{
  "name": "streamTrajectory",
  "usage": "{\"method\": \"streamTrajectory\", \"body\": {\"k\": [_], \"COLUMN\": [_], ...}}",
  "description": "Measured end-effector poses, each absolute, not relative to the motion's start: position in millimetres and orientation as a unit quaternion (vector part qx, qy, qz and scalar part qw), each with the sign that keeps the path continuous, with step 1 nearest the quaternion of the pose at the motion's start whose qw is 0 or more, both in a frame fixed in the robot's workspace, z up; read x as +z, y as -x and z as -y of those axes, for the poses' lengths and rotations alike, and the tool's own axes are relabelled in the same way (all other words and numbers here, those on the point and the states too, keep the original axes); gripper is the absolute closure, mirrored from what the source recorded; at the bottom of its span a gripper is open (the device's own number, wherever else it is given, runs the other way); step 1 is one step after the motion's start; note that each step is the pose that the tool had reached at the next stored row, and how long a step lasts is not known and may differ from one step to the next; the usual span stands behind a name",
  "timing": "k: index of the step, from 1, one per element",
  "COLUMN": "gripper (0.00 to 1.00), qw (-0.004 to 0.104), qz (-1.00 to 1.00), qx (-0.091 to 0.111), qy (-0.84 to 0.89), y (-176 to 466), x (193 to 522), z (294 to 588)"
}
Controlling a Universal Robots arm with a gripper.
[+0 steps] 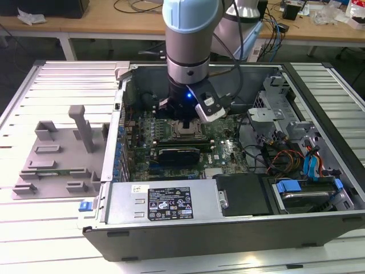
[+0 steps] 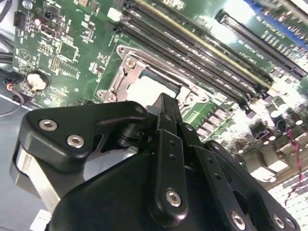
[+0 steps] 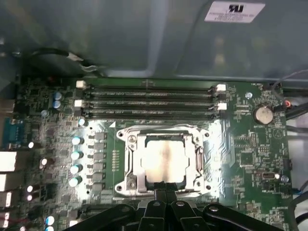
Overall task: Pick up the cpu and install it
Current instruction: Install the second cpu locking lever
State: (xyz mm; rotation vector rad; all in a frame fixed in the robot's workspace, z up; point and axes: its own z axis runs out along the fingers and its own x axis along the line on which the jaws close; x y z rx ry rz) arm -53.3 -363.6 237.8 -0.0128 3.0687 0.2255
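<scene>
A slatted metal table (image 1: 51, 80) carries an open computer case (image 1: 228, 228), with wooden benches and cables behind it. On the slats toward the exterior view's left lies a grey fixture tray (image 1: 54, 165) with upright blocks, just beside the case wall.

Inside the case lies the green motherboard (image 3: 250, 144). The arm (image 1: 191, 34) reaches down into the case from above, and the gripper (image 1: 187, 121) hangs low over the board's middle.

In both wrist views the cpu (image 3: 165, 159) shows its pale silvery top, lying flat inside the socket (image 3: 164, 161), whose metal frame surrounds it on all sides. Long memory slots (image 3: 149, 101) run parallel just beside the socket. A round coin cell (image 3: 263, 114) sits on the board well apart from it.

In the first wrist view the gripper (image 3: 166, 188) has its black fingers (image 3: 160, 193) pressed together at the tips, right at the socket frame's edge, holding nothing. In the second wrist view the same tips (image 2: 163, 103) meet over the cpu (image 2: 144, 89), with the black linkage filling the foreground.
</scene>
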Motion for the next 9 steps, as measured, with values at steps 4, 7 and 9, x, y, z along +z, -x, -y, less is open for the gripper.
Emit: {"method": "streamTrajectory", "body": {"k": [4, 7, 9], "gripper": [0.89, 0.89, 0.89], "qw": [0.032, 0.032, 0.032], "qz": [-0.998, -0.998, -0.998], "qx": [0.054, 0.054, 0.054], "qy": [0.004, 0.004, 0.004], "y": [47.2, 47.0, 47.0], "x": [237.5, 237.5, 237.5], "z": [352.6, 352.6, 352.6]}}
